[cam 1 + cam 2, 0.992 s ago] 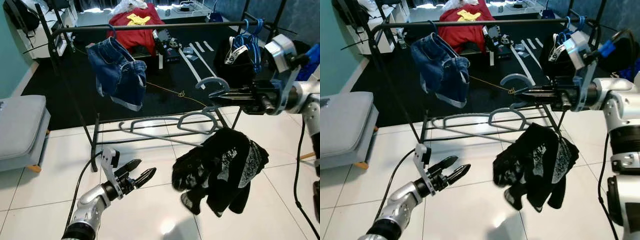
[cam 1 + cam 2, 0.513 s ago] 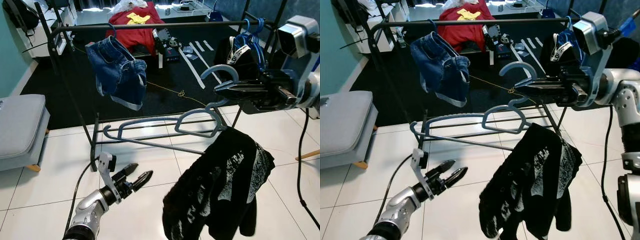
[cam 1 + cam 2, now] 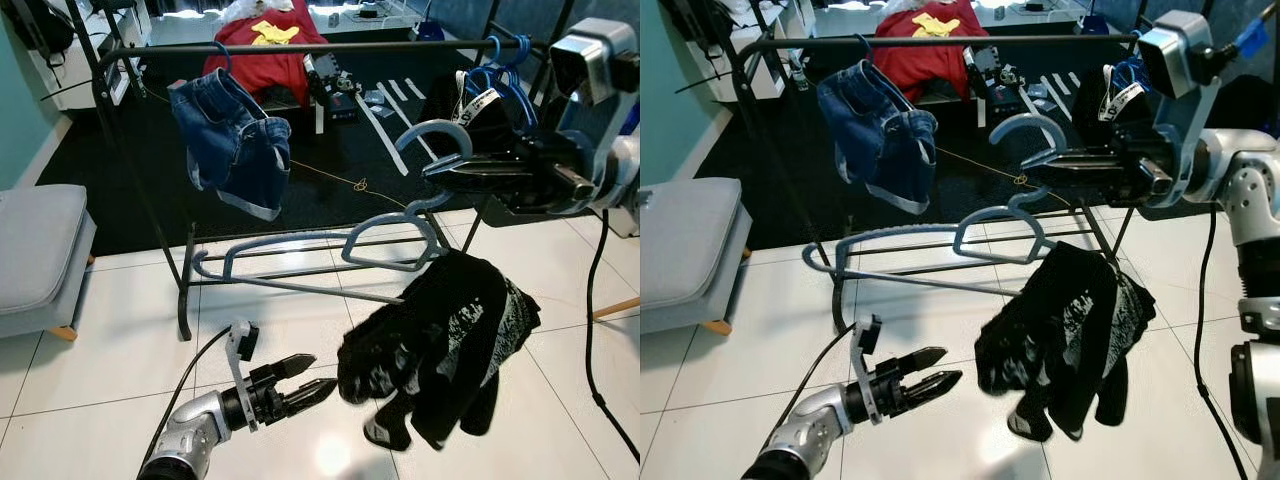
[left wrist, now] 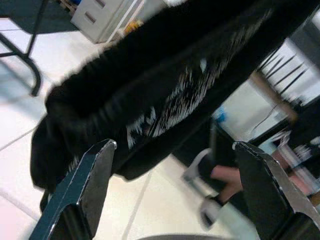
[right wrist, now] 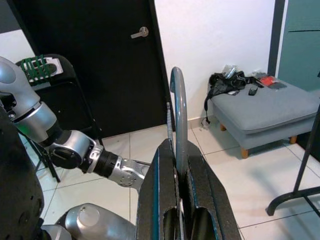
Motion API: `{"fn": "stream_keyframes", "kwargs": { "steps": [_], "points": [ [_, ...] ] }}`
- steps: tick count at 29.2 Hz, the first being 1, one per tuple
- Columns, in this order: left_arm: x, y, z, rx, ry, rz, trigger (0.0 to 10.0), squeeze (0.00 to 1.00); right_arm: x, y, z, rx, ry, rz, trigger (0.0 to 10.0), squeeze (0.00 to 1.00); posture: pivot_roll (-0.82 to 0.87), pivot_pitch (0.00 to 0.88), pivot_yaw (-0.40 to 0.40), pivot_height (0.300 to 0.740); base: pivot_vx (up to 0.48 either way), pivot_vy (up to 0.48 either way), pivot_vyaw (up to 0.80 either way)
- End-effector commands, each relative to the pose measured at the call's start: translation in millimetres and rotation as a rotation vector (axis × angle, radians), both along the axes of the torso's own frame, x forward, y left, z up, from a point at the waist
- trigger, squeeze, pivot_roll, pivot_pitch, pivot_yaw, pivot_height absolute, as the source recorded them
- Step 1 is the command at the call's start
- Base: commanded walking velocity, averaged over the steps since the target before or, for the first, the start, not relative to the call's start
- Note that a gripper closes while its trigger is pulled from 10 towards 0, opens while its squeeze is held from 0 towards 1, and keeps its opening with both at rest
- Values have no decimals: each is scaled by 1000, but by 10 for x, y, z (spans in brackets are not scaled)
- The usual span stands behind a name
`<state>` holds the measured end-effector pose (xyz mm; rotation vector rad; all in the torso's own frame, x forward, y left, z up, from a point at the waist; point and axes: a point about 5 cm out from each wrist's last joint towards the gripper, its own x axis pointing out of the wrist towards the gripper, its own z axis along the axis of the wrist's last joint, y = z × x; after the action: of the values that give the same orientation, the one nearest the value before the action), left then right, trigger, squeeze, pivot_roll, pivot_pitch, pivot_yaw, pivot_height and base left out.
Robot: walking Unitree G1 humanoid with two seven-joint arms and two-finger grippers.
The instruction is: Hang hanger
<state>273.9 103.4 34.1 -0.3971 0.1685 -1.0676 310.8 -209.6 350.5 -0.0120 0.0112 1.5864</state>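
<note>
Bright, even indoor lighting; lamp glare on the near floor tiles (image 3: 330, 455); the left wrist view is motion-blurred.

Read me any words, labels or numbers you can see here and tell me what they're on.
None can be read.
Black garment on the grey hanger: pale print, too blurred to read.
White strap by the blue hangers: dark marks, too small to read.
Yellow patch on the red cloth: no legible text.
</note>
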Motion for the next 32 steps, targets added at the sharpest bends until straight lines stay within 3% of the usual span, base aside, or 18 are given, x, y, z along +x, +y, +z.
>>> {"fn": "stream_keyframes", "kwargs": {
  "steps": [1,5,13,17,21,32],
  "points": [
    [-37,-36,-66,40,7,3,10000,0,-63,9,110,11,-49,30,0,0,-23,157,15,740,0,0,0],
    [-15,-50,-78,128,-49,69,10000,0,-97,12,148,22,-54,42,0,0,-27,161,21,740,0,0,0],
    [121,-7,27,178,-149,236,10000,0,-136,36,180,22,-54,62,0,0,-31,159,20,740,0,0,0],
    [127,8,48,180,-173,225,10000,0,-143,57,204,32,-57,76,0,0,-27,156,22,740,0,0,0],
    [37,-94,19,116,-160,123,10000,0,-138,84,249,59,-67,92,0,0,-26,149,27,740,0,0,0],
    [15,-188,-35,96,-103,112,10000,0,-133,99,268,73,-73,96,0,0,-31,142,28,740,0,0,0]
  ]
}}
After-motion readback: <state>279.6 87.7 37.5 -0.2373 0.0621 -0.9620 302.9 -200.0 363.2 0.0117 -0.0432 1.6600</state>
